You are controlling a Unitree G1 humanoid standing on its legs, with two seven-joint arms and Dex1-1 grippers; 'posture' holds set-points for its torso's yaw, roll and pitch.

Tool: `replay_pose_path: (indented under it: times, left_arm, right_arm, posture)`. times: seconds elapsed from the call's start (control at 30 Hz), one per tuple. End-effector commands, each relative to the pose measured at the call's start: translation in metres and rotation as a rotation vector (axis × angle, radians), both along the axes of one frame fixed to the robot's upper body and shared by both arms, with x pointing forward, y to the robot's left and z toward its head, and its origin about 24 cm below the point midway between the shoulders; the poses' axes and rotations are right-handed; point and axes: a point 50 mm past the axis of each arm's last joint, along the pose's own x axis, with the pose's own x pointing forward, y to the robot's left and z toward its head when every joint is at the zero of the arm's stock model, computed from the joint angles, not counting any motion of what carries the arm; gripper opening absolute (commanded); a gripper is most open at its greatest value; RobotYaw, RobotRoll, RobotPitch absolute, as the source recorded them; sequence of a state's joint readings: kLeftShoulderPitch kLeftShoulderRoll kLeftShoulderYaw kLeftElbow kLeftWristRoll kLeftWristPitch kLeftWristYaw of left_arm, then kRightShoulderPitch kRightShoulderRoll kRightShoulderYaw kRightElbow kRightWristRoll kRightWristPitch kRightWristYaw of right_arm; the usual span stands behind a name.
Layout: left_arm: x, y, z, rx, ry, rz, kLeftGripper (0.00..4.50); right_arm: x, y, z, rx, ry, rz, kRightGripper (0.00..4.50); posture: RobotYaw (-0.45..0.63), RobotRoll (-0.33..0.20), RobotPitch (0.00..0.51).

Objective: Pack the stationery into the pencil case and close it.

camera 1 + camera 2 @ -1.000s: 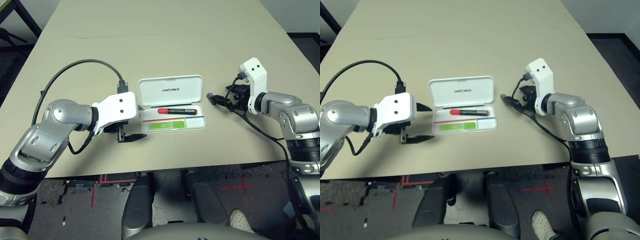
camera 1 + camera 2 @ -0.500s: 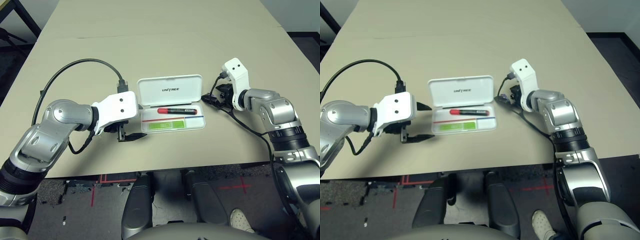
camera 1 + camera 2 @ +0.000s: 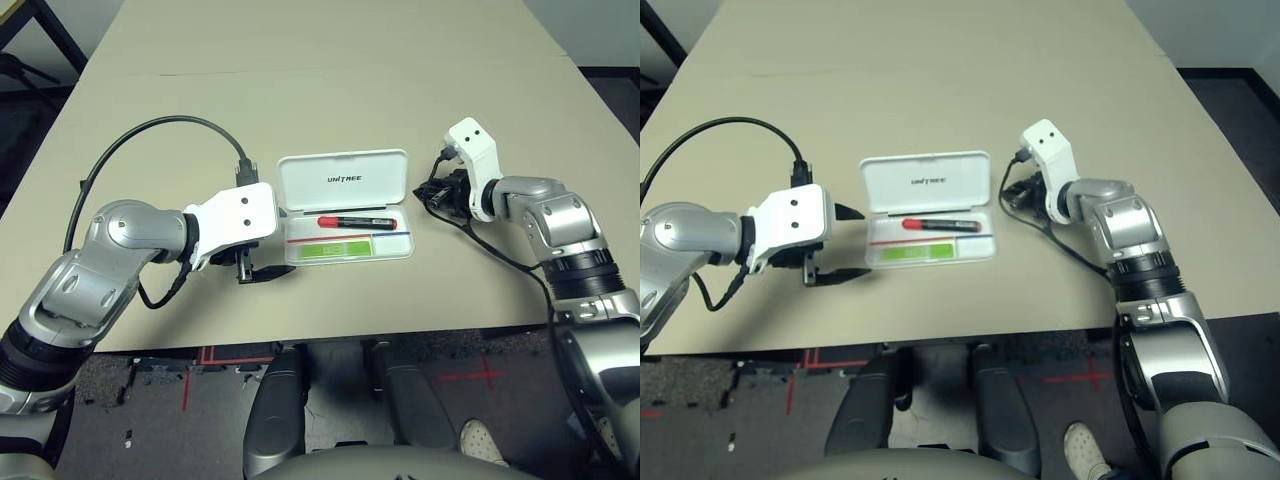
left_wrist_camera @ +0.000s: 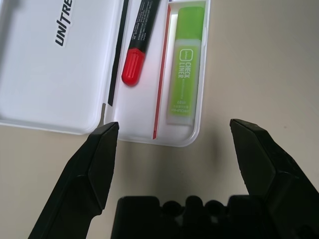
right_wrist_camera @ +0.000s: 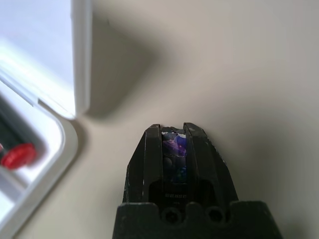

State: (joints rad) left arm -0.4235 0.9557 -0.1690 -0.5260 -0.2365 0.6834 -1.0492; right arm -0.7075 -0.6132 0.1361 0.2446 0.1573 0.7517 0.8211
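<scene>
The flat white hard-plastic pencil case (image 3: 347, 221) with rounded corners lies open near the middle of the table, its hinged lid laid back with the dark lettering showing. Two items are already in the tray: the black marker with a red cap and, beside it, the light green flat highlighter (image 3: 335, 248). The right gripper (image 5: 175, 134), just beside the case's right end, has its jaws clamped on a small dark purplish eraser-like block (image 5: 174, 149); judged from this, the block remains to be placed and the lid closed. The left gripper (image 4: 174, 130) sits at the case's left end, jaws wide apart and empty. The surface is a plain beige tabletop (image 3: 330, 90); dark flooring (image 3: 30, 110) shows beyond its edges.
</scene>
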Motion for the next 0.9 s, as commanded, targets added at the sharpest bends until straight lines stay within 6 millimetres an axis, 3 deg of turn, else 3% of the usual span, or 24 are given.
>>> replay_pose_path:
  times: [0.03,0.3,0.6,0.9]
  left_arm:
    - [0.000,-0.003,-0.004,0.004,0.011,-0.015,4.50]
    - [0.001,-0.004,-0.006,0.000,0.009,-0.020,4.50]
    - [0.002,-0.005,-0.007,0.001,0.002,-0.016,4.50]
    - [0.001,-0.003,-0.008,0.011,-0.004,-0.011,4.50]
  right_arm:
    - [-0.004,-0.011,0.000,-0.025,0.012,0.088,0.36]
    - [-0.016,-0.023,0.022,-0.062,-0.029,0.410,0.36]
    - [-0.016,-0.024,0.033,-0.118,-0.081,0.620,0.36]
    - [-0.014,0.008,0.041,-0.153,-0.101,0.828,0.36]
  posture:
    - [0.07,0.000,0.214]
    - [0.06,0.000,0.214]
    - [0.07,0.000,0.211]
    - [0.08,0.000,0.211]
